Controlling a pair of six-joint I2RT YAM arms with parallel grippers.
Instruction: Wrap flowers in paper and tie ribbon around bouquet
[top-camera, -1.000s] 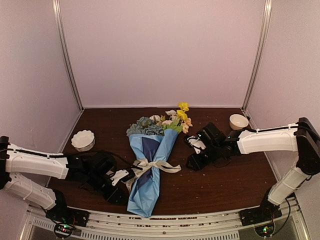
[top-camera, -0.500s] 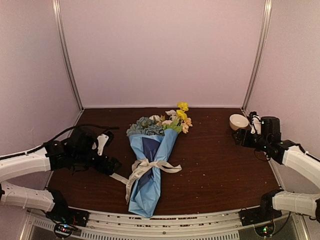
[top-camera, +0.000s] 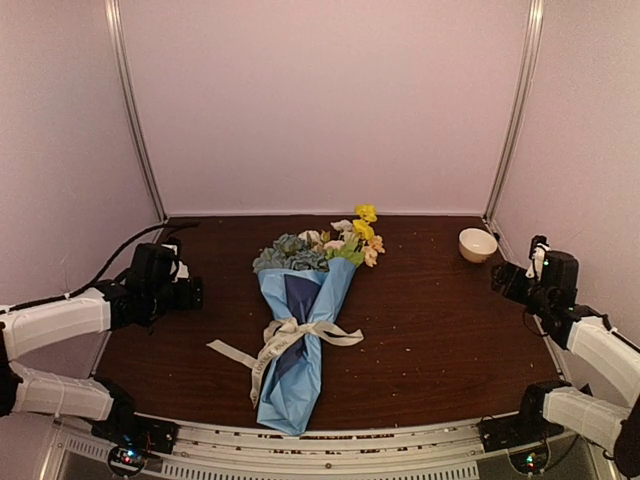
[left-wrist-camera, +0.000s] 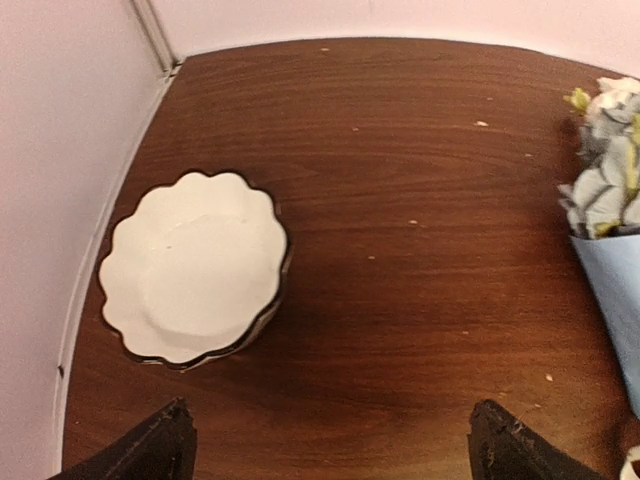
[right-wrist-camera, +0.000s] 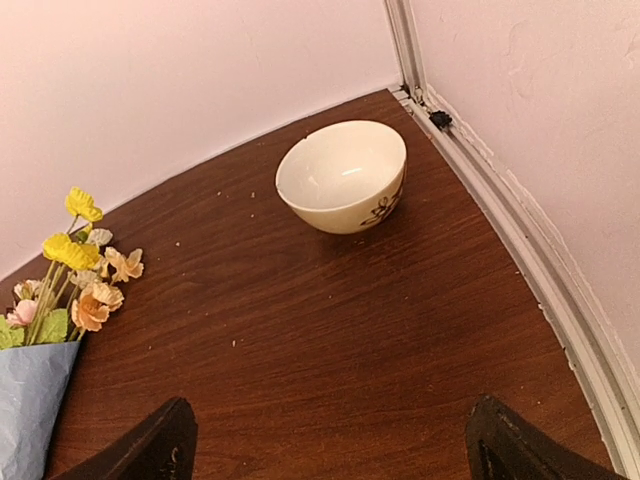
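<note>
Both my ends are released and empty: left gripper (left-wrist-camera: 330, 455) has its jaws spread wide, well left of the bouquet (top-camera: 298, 345), and right gripper (right-wrist-camera: 330, 450) is the same, well right of it. The bouquet lies mid-table, light-blue creased paper cone (top-camera: 292, 385) around the mixed artificial flowers (top-camera: 318, 248), flat cream ribbon (top-camera: 288, 336) tied at its waist, tails loose on the dark wood table (top-camera: 440, 330); I'd judge wrap and tie done, next is only a knot check, no grasp. Open room either side of the bouquet; beyond that, white scalloped bowl (left-wrist-camera: 190, 265) far left, round cream bowl (right-wrist-camera: 342, 175) far right, pale enclosure walls (top-camera: 60, 150) close behind both.
</note>
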